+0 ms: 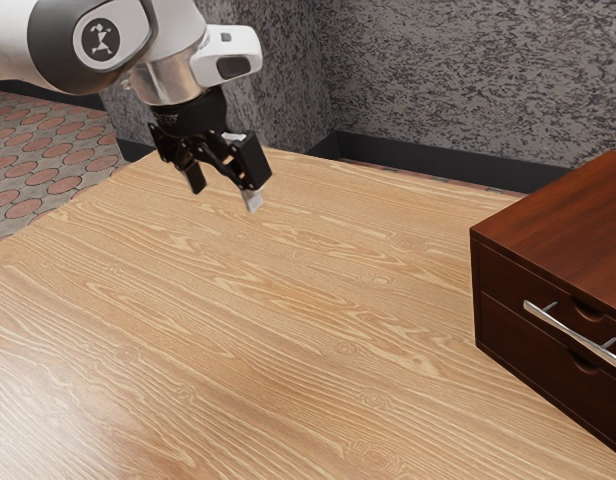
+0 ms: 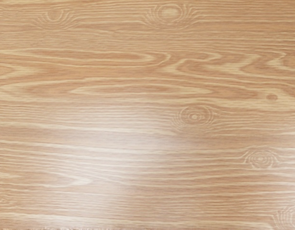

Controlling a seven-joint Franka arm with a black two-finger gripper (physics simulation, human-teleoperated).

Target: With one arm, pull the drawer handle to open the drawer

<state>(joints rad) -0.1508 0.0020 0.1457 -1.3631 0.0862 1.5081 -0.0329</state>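
Nearest the camera in the exterior view, the light wooden table [image 1: 238,360] runs across the whole foreground, its grain sweeping from 10 o'clock toward 4 o'clock. In the wrist view the same tabletop [image 2: 147,115] lies beneath the hand.

At about 4 o'clock from the picture's centre, a dark red-brown cabinet [image 1: 578,215] stands on the table at the exterior view's right edge. Its drawer [image 1: 508,275] faces toward 8 o'clock and sits flush with the cabinet body, so it looks shut. A silver bar handle [image 1: 571,333] is fixed on the front, slanting from its upper end at 10 o'clock down to its lower end at 4 o'clock. Nothing touches it.

Farther back, at about 10 o'clock from the centre, the gripper [image 1: 225,198] hangs above the table, well apart from the cabinet. Its black fingers [image 1: 195,176] are spread and released, with nothing between them; the one toward 4 o'clock ends in a pale pad. The white arm [image 1: 108,40] enters from the 11 o'clock corner.

Beyond the table's far edge are a patterned reddish floor [image 1: 38,150] at 9 o'clock and a speckled grey wall [image 1: 468,70] with a dark baseboard [image 1: 438,160] from 12 to 2 o'clock.
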